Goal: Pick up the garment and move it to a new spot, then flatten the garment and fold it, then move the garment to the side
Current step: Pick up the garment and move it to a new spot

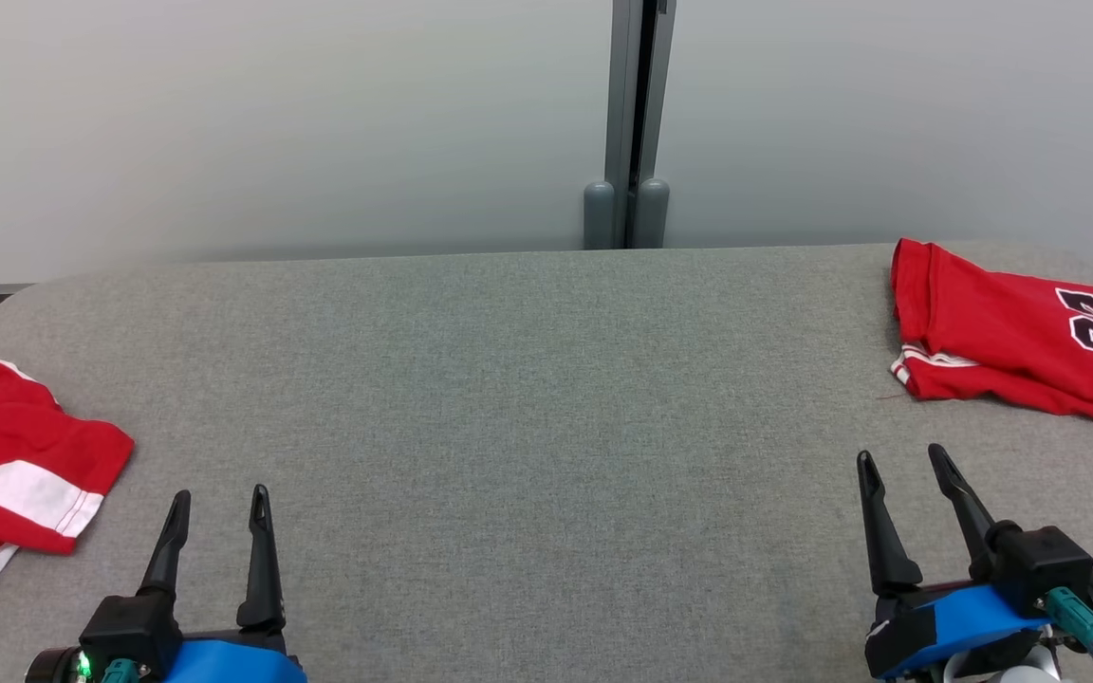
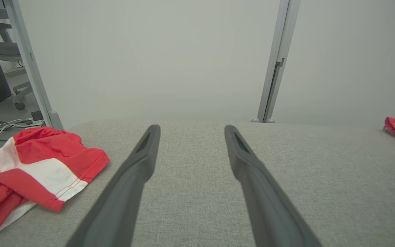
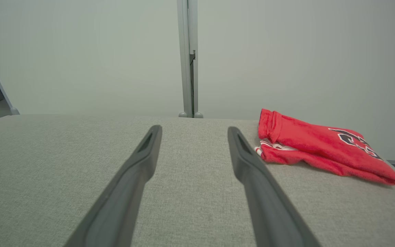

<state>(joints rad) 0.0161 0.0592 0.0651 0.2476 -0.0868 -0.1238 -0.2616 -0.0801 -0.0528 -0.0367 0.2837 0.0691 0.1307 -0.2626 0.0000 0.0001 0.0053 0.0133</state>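
- Spread wide and holding nothing at the left gripper [image 1: 221, 493], raised well over the near edge of the table [image 1: 527, 379], just right of the crumpled garment [image 1: 15, 474].
- Same at the right gripper [image 1: 899, 453]: fingers fully apart, empty, near the folded garment [image 1: 1002, 332] in the far right corner but not touching it.
- Judging by that neat fold on the right, probably time to fetch the crumpled red-and-white one at the table's left edge.
- Swing the left fingers across and come down on a raised ridge of cloth rather than the flat hem, to avoid pinching the table cover.
- Close fully before lifting, and lift high enough to let the loose folds hang free.
- Carry toward the open middle, well apart from the folded garment, leaving room to spread flat.
- Bring the right gripper in on a second corner; likely to droop and twist under one grip alone.
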